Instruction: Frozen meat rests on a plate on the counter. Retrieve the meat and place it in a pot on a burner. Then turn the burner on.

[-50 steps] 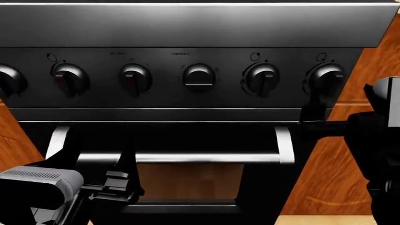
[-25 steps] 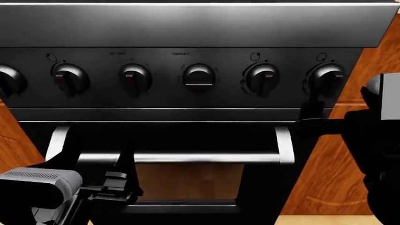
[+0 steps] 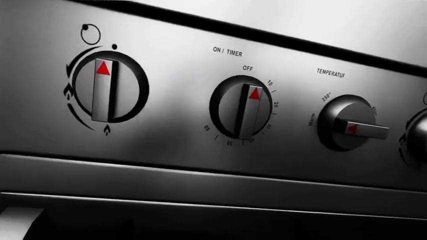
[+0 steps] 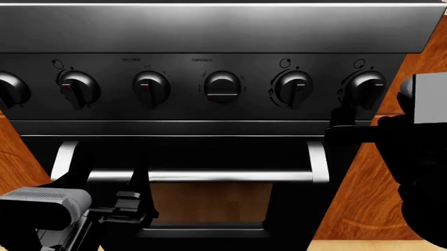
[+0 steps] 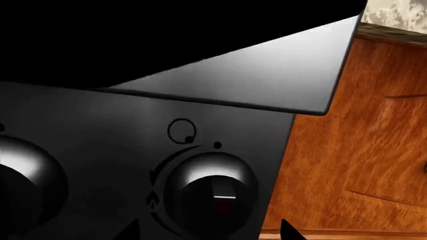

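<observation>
Reaching right gripper (image 4: 342,117) near end knob (image 4: 366,88); both grips' states unclear.

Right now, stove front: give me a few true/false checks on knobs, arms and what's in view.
1. The timer knob has its red arrow pointing up toward OFF. True.
2. The temperature knob has its pointer straight up. False: it lies sideways, the red arrow pointing toward the timer knob.
3. The right gripper is near the far-right burner knob. True; whether it touches cannot be told.
4. The pot shows in the head view. False: only the stove front, the oven handle and the wooden cabinets show.
5. The left gripper is up at the knobs. False: it sits low, below the oven handle.
</observation>
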{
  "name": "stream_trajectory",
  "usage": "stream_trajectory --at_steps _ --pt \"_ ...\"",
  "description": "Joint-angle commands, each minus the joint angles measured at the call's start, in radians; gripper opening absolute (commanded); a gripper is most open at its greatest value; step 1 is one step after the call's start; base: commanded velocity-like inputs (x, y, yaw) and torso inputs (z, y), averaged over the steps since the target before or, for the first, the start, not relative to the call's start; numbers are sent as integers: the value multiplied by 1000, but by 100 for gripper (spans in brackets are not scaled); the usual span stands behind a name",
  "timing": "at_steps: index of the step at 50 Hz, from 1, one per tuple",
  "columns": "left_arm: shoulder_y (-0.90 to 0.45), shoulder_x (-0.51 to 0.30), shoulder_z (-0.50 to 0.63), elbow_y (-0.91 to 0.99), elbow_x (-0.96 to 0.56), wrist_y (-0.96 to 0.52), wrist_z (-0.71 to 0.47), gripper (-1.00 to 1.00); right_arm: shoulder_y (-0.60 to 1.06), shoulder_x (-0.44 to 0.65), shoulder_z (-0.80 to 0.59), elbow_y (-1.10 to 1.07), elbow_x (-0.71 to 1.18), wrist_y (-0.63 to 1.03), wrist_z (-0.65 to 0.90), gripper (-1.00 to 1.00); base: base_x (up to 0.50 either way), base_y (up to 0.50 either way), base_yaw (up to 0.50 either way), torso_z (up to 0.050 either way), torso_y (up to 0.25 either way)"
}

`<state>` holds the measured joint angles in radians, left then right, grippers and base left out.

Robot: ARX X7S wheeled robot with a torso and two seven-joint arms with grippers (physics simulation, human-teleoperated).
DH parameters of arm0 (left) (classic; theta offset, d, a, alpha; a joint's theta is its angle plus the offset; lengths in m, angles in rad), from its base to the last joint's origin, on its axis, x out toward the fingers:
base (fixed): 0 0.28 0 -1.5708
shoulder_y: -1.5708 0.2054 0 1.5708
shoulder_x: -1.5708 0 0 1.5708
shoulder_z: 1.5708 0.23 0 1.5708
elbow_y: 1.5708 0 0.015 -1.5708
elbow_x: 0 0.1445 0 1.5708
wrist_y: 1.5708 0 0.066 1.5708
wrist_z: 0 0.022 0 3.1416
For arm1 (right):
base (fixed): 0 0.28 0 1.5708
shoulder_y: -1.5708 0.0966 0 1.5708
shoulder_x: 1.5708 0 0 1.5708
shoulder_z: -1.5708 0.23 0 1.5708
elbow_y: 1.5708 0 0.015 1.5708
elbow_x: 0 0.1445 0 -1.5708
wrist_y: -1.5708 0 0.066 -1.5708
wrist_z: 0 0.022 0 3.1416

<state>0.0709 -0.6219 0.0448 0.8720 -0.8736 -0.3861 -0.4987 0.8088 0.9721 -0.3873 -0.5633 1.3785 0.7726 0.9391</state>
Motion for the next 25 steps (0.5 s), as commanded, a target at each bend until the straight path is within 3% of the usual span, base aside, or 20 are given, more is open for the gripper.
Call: stream_trajectory --at_steps 1,25 --pt "1 2 3 -14 1 8 5 100 11 -15 -16 30 -25 7 -14 100 0 0 0 0 0" --pt "-22 5 23 -40 5 0 3 100 15 -47 -26 93 -77 -19 -60 100 0 0 0 0 0"
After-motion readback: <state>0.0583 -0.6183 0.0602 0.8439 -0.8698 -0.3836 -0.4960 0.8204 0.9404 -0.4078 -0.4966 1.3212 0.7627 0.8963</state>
